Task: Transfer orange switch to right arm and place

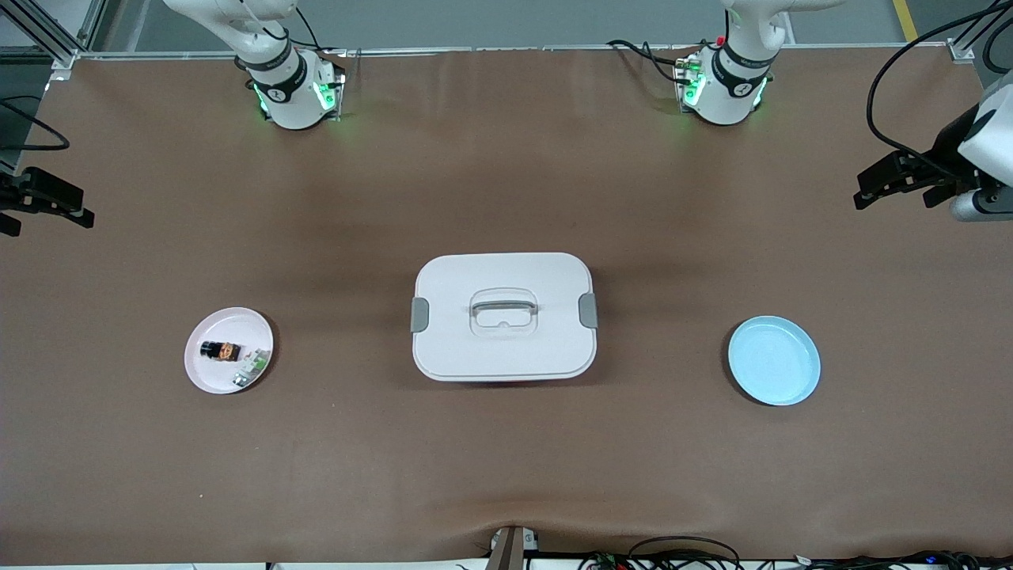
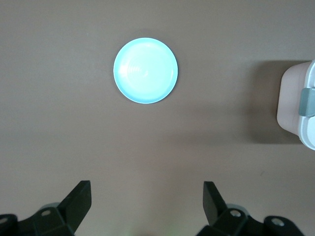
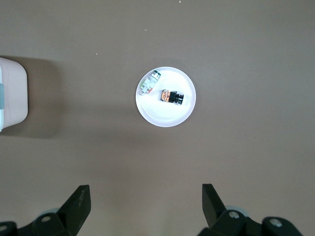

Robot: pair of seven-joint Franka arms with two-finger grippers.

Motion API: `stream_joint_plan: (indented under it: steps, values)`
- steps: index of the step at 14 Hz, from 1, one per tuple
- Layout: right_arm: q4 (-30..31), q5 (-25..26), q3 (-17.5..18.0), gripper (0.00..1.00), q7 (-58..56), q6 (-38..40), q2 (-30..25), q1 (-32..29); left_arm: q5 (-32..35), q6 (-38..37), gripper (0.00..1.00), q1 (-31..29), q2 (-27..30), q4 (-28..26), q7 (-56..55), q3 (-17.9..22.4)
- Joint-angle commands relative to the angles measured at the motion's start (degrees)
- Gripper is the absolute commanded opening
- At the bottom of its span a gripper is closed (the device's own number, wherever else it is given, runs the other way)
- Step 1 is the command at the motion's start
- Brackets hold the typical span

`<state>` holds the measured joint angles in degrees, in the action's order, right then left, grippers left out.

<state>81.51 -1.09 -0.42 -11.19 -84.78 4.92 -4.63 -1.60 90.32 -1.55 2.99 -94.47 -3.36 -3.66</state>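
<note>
Nearest the front camera, on the brown tabletop (image 1: 506, 475), two plates lie toward opposite ends. Toward the right arm's end sits a pale pink plate (image 1: 207, 372), which looks white in the right wrist view. On it lies the orange switch (image 1: 221, 351), a tiny dark block with an orange middle, flat on the plate's surface. Just beside the switch, a little nearer the front camera and still on the same plate, rests a small white-and-green part (image 1: 251, 368). The two pieces sit close together; whether they touch cannot be told.

Toward the left arm's end of the tabletop lies a light blue plate (image 1: 774, 360), with nothing on it.

Between the two plates, slightly farther from the front camera, stands a white lidded box (image 1: 503, 317) with grey clasps at both ends and a handle recessed in the lid.

Above the tabletop, the right hand (image 1: 49, 207) hangs at the right arm's end, over bare cloth farther from the camera than the pink plate. Its fingers (image 3: 78, 204) are spread wide and hold nothing.

The left hand (image 1: 898, 180) hangs at the left arm's end, likewise over bare cloth, fingers (image 2: 78, 201) spread wide and empty.

Farthest off, both arm bases stand along the tabletop's edge.
</note>
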Motion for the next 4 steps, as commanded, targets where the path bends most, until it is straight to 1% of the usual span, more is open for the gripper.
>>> stream_joint_plan:
  steps: [1,2,4]
  values:
    - [0.4,0.8,1.0,1.00,0.9,0.1,-1.2,0.1,0.5,-1.4,1.00,-0.2,-0.6,1.7,1.1,-0.2]
    - [0.3,0.8,0.9,1.00,1.3,0.2,-1.3,0.8,0.5,-1.5,1.00,-0.2,-0.6,1.7,1.1,-0.2]
    - [0.2,0.6,0.9,1.00,6.2,0.3,-1.3,1.1,0.4,-1.4,1.00,-0.3,-0.6,1.7,1.1,-0.2]
